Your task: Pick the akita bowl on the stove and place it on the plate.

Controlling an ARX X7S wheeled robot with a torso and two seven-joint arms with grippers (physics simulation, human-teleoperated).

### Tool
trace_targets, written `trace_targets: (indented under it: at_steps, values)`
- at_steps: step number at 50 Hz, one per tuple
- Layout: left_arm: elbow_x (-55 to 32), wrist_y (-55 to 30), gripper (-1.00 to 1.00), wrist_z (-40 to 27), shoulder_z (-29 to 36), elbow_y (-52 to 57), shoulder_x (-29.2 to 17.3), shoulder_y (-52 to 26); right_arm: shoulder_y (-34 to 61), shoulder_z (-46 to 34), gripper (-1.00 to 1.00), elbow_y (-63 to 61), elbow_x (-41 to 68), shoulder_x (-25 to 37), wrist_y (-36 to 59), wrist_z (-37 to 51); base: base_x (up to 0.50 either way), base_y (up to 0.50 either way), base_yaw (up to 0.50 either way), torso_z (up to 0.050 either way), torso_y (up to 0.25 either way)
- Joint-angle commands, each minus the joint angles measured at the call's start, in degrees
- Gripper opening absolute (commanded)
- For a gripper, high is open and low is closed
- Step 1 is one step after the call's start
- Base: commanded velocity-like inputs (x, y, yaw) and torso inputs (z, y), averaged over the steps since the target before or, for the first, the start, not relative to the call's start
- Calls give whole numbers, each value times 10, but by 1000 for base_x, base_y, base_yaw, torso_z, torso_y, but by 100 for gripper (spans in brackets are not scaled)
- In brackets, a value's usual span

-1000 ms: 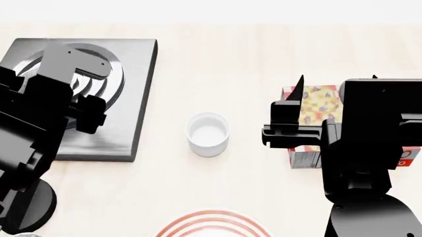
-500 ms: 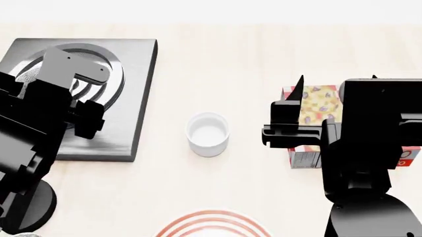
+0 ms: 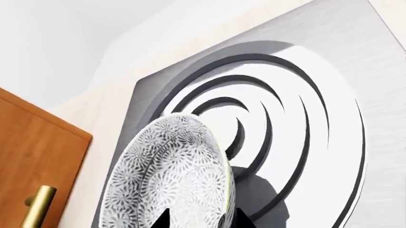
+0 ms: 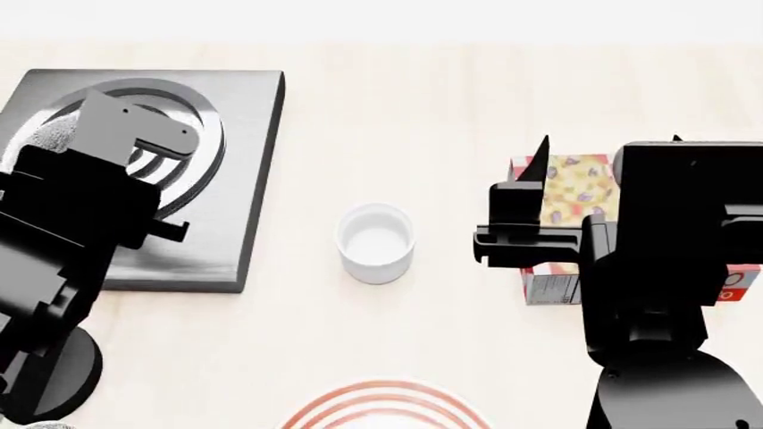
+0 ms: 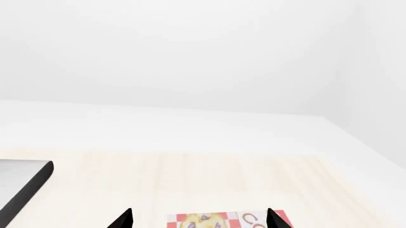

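The akita bowl (image 3: 168, 175), white with dense dark speckle, sits on the ringed burner of the grey stove (image 3: 323, 90). In the left wrist view my left gripper (image 3: 203, 219) straddles the bowl's rim. One fingertip (image 3: 163, 221) is over the patterned surface and the other is just outside the rim, with a gap still showing. From the head camera, my left arm covers most of the bowl (image 4: 43, 134) at the stove's (image 4: 232, 188) far left. The red-ringed plate (image 4: 388, 402) peeks in at the near edge. My right gripper (image 4: 610, 147) hangs open over the cereal box.
A plain white cup (image 4: 375, 241) stands between the stove and a cereal box (image 4: 578, 192). A wooden cabinet door (image 3: 38, 152) with a brass handle shows beside the stove in the left wrist view. The stove's corner (image 5: 22, 185) shows in the right wrist view.
My left wrist has shifted left and toward me over the burner, closing in on the bowl. The bowl, the cup and my right arm have stayed put.
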Motion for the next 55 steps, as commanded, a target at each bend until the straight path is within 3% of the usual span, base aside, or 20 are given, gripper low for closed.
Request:
trace_targets:
  at_steps: [1, 25, 30, 40, 46, 55]
  values:
    - [4, 2, -100, 1, 4, -6, -3, 1, 0, -2, 100, 3, 1, 1, -4, 1, 0, 0, 0, 0, 0]
    - [-7, 37, -100, -18, -24, 26, -6, -30, 0, 1, 100, -2, 8, 2, 1, 8, 0, 0, 0, 0, 0]
    - [-19, 0, -100, -5, -22, 171, -33, -56, -1, 0, 100, 1, 7, 4, -3, 7, 0, 0, 0, 0, 0]
    - [-63, -64, -100, 136, 74, 579, -152, -61, 0, -5, 100, 1, 7, 6, -5, 8, 0, 0, 0, 0, 0]
    - [-119, -59, -100, 190, 60, 711, -204, -46, 2, -5, 100, -2, 9, 7, 0, 10, 0, 0, 0, 0, 0]
    - [-82, 28, -100, 257, 121, 822, -292, -20, 1, -7, 100, 2, 9, 9, -6, 9, 0, 0, 0, 0, 0]
